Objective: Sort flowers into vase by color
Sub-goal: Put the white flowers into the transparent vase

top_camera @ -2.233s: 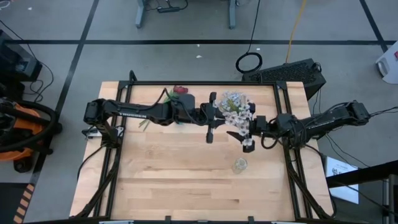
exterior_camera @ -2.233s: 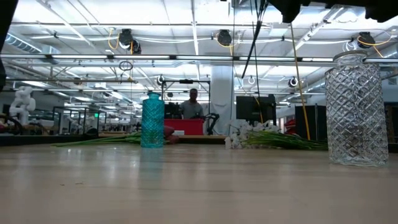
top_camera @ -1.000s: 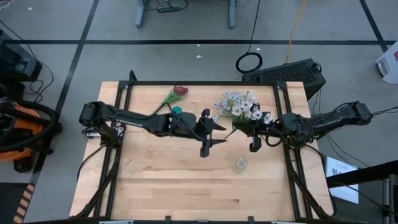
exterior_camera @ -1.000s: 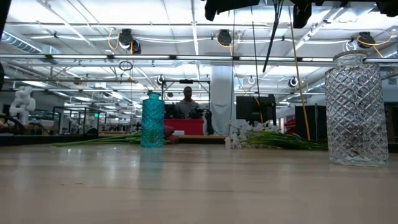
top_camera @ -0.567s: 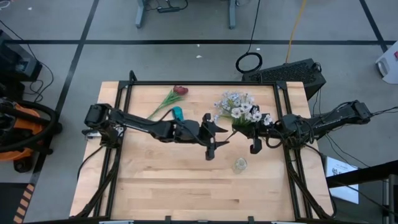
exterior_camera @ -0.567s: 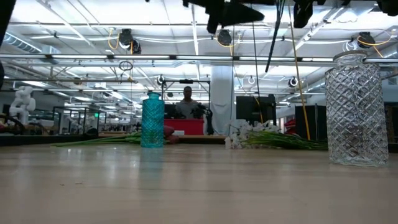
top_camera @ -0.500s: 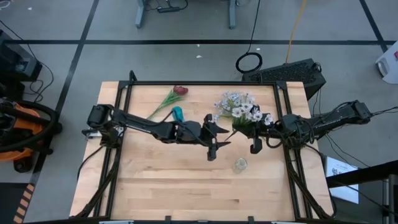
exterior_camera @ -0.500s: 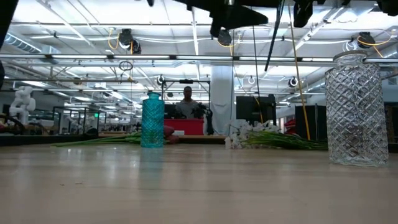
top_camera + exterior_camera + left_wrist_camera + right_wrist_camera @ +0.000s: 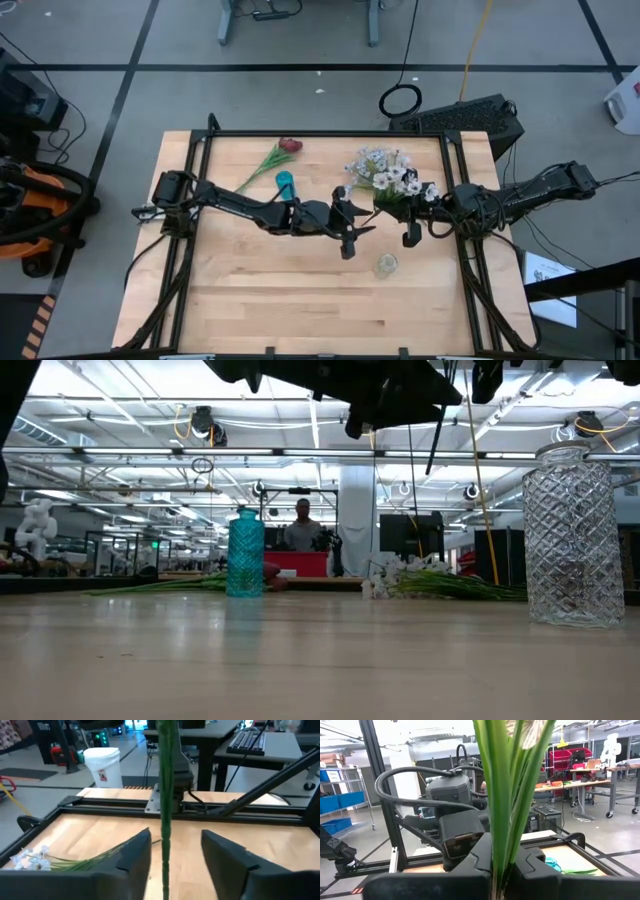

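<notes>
My right gripper (image 9: 410, 228) is shut on a spray of white flowers (image 9: 398, 185), held up over the table's right half. My left gripper (image 9: 360, 226) reaches in from the left, open. In its wrist view the spray's green stem (image 9: 165, 795) stands upright in the gap between its fingers (image 9: 135, 857), and I see no touch. More white flowers (image 9: 370, 160) lie flat at the far right. A dark red flower (image 9: 290, 146) lies flat at the far edge. A teal vase (image 9: 285, 182) and a clear glass vase (image 9: 386, 265) stand upright. My right gripper pinches the spray's bunched green stems and leaves (image 9: 500, 855) between its two fingers, coming level from the table's right. The spray stands about upright, blossoms above the fingers. Its lower stem (image 9: 437, 435) hangs below them, lifted clear of the table.
The clear vase (image 9: 573, 540) stands just near-side of both grippers; the teal vase (image 9: 246, 555) is left of them. The near half of the wooden table (image 9: 280, 300) is bare. A black frame rail (image 9: 150, 807) runs along the table's edges. A person stands in the room beyond.
My left gripper has gone toward the table's near edge, closing in on the stem that hangs below my right gripper, and has come lower into the low view. The held spray stays where it was.
</notes>
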{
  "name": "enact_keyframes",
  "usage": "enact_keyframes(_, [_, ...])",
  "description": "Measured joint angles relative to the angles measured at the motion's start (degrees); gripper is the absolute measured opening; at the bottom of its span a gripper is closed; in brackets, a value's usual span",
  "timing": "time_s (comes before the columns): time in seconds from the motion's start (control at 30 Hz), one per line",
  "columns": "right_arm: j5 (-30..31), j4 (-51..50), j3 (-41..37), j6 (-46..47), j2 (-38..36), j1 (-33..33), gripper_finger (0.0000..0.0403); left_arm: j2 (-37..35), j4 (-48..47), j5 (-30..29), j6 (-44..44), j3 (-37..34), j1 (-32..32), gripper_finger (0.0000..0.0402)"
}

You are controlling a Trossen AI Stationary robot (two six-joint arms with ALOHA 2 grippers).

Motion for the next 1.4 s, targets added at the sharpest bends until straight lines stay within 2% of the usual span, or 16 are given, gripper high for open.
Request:
enact_keyframes(0.27, [-0.32,-0.43,0.0,0.0,0.0,0.0,0.0006,0.0,-0.04,2.73,3.27,0.0,0.63,0.0032])
enact_keyframes(0.33, [-0.34,-0.4,0.0,-0.02,0.0,0.0,0.0006,0.0,-0.06,2.79,4.14,0.0,0.95,0.0012])
enact_keyframes(0.43, [-0.28,-0.42,0.0,-0.36,0.0,0.0,0.0006,0.0,-0.06,2.88,4.0,0.0,1.3,0.0018])
enact_keyframes(0.77, [-1.66,-0.77,0.0,-1.87,0.0,0.0,0.0006,1.14,0.18,3.23,2.27,0.03,1.27,0.0118])
enact_keyframes(0.9, [-1.66,-0.9,0.0,-2.03,0.0,0.0,0.0006,1.6,-0.29,3.41,2.67,0.04,1.25,0.0134])
enact_keyframes(1.03, [-1.67,-1.36,0.0,-2.73,0.0,0.0,0.0006,2.05,-0.34,3.54,2.77,0.11,1.57,0.0118])
enact_keyframes(1.27, [-1.66,-2.43,-0.03,-3.44,0.05,0.0,0.0006,2.1,-1.08,3.54,2.61,0.04,2.18,0.0015])
enact_keyframes(1.4, [-1.64,-3.34,-0.04,-0.95,0.02,-0.02,0.0026,2.1,-1.93,3.43,2.64,0.04,2.32,0.0018])
